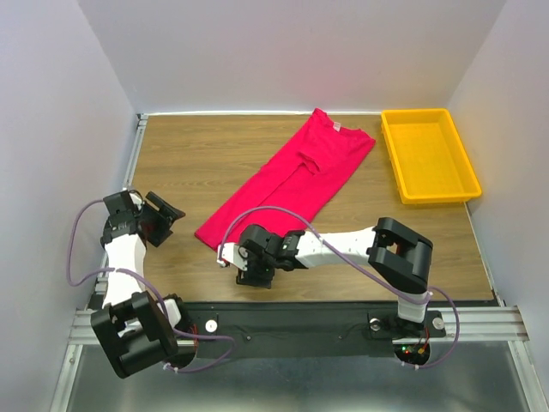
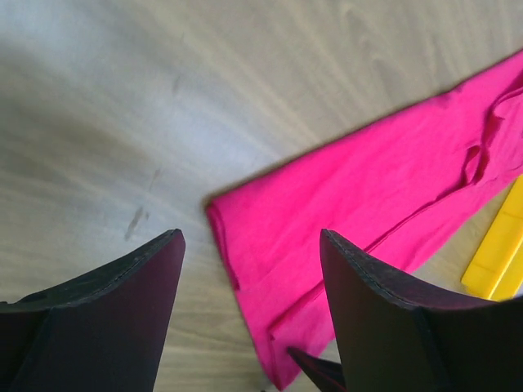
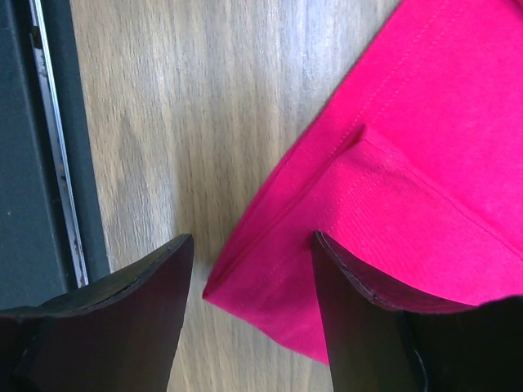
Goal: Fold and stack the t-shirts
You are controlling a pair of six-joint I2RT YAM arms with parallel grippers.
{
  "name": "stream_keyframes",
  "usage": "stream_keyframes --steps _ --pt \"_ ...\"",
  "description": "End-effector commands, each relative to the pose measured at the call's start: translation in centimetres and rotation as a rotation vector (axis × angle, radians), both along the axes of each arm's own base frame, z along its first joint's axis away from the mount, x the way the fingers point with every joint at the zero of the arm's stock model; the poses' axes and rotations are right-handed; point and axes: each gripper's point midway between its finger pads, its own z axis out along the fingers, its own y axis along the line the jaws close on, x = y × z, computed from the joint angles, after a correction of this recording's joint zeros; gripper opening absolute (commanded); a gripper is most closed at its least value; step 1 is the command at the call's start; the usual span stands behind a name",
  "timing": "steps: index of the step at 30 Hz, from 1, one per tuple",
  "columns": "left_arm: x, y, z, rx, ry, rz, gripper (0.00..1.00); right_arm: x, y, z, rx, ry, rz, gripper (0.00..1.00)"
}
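Both sets of jaws gape: the right gripper [image 3: 249, 237] hovers over the near hem corner of the t-shirt [image 1: 292, 184], which lies folded lengthwise, diagonally on the table [image 1: 189, 154], with the left gripper [image 2: 250, 233] nearby, so a crosswise fold looks next, needing the hem pinched.

A lab booth: plain white walls [image 1: 283, 51] around a wooden table [image 1: 197, 154], aluminium frame [image 1: 489, 324].

The t-shirt [image 1: 287, 184] slants across the counter [image 1: 197, 154], near-left to far-right. The tray [image 1: 429, 154] sits right of it (far corner, apart). My left pincer [image 1: 167, 216] hangs left of its near end, my right pincer [image 1: 249, 270] above its near corner.
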Motion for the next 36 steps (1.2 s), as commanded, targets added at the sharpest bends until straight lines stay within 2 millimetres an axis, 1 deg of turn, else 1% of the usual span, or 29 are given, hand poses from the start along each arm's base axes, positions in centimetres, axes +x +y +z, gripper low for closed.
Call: stream_keyframes --steps 1,3,4,5,6,9,10,11,12,13,15,16,18,19,20,21,22,23,24,25,26,27,29,31,32,33,34,35,36 --pt "-1.3 0.1 -1.6 -0.009 0.084 0.041 0.77 -0.1 2.0 0.7 0.048 -0.003 -0.007 0.65" --pt "-1.7 0.1 -2.6 -0.009 0.119 0.030 0.75 0.1 1.8 0.4 0.038 -0.011 -0.014 0.64" --pt "-1.8 0.1 -3.4 -0.010 0.148 0.028 0.72 0.1 1.7 0.3 0.034 -0.014 -0.015 0.64" --pt "-1.8 0.1 -3.7 -0.007 0.159 0.021 0.72 0.2 1.6 0.2 0.030 -0.017 -0.017 0.64" --pt "-1.8 -0.3 -4.1 -0.010 0.180 -0.001 0.71 0.2 1.3 -0.1 0.020 -0.026 -0.018 0.64" --pt "-0.7 -0.5 -3.7 0.027 0.180 -0.014 0.71 0.4 0.8 -0.1 0.012 -0.042 -0.018 0.62" --pt "-0.3 -1.3 -3.9 0.036 0.187 -0.045 0.71 0.3 0.5 -0.3 0.004 -0.044 -0.015 0.62" --pt "0.3 -1.2 -3.5 0.054 0.181 -0.051 0.71 0.4 0.3 -0.4 0.002 -0.045 -0.014 0.60" --pt "0.6 -1.6 -3.6 0.063 0.192 -0.069 0.71 0.2 0.3 -0.3 0.003 -0.045 -0.009 0.59" --pt "1.2 -2.0 -3.7 0.090 0.205 -0.096 0.66 0.1 0.1 -0.5 -0.002 -0.041 -0.007 0.57" --pt "1.2 -2.3 -4.1 0.106 0.233 -0.112 0.66 0.0 0.0 -0.5 -0.001 -0.043 -0.001 0.54" --pt "1.2 -2.5 -4.5 0.114 0.246 -0.122 0.63 -0.1 0.0 -0.3 0.003 -0.043 0.007 0.52" --pt "1.0 -2.5 -4.7 0.130 0.261 -0.131 0.63 -0.2 -0.2 -0.4 0.000 -0.040 0.014 0.46" --pt "0.9 -2.4 -4.8 0.132 0.265 -0.137 0.60 -0.2 -0.3 -0.4 0.000 -0.042 0.019 0.43" --pt "1.0 -2.3 -4.5 0.141 0.264 -0.138 0.59 -0.3 -0.5 -0.4 -0.001 -0.042 0.022 0.41" --pt "0.9 -2.2 -4.2 0.152 0.261 -0.138 0.59 -0.4 -0.8 -0.6 -0.008 -0.043 0.029 0.34" --pt "1.1 -2.1 -3.4 0.163 0.236 -0.135 0.59 -0.5 -1.0 -0.6 -0.009 -0.042 0.032 0.31" --pt "1.4 -1.8 -2.7 0.174 0.218 -0.126 0.59 -0.6 -1.1 -0.5 -0.006 -0.040 0.037 0.25" --pt "1.5 -1.8 -2.1 0.180 0.202 -0.124 0.59 -0.8 -1.6 -0.7 -0.013 -0.041 0.044 0.23" --pt "1.9 -1.7 -0.7 0.188 0.165 -0.118 0.59 -0.9 -1.8 -0.5 -0.009 -0.042 0.048 0.20" --pt "2.1 -1.7 -0.2 0.191 0.150 -0.115 0.59 -1.0 -1.9 -0.2 -0.007 -0.046 0.052 0.18" --pt "2.2 -1.9 0.3 0.184 0.137 -0.121 0.59 -1.1 -2.4 -0.3 -0.013 -0.053 0.062 0.14" --pt "2.3 -2.2 1.4 0.179 0.112 -0.137 0.59 -1.6 -3.8 -0.7 -0.047 -0.044 0.083 0.13" --pt "2.4 -3.0 1.9 0.152 0.088 -0.182 0.59 -2.4 -5.6 -0.7 -0.083 -0.041 0.123 0.12" --pt "2.4 -3.0 2.0 0.157 0.084 -0.187 0.59 -2.6 -6.3 -0.8 -0.094 -0.044 0.138 0.12" --pt "2.6 -3.6 2.2 0.135 0.063 -0.216 0.59 -2.7 -6.8 0.0 -0.082 -0.068 0.164 0.12" --pt "2.6 -3.9 2.2 0.125 0.051 -0.236 0.59 -2.8 -7.6 -0.1 -0.093 -0.076 0.179 0.12" --pt "2.4 -4.8 2.1 0.094 0.039 -0.278 0.58 -3.3 -9.1 -0.8 -0.130 -0.080 0.211 0.12" --pt "2.6 -5.2 2.2 0.083 0.021 -0.299 0.58 -3.4 -9.8 -0.7 -0.137 -0.087 0.225 0.12"
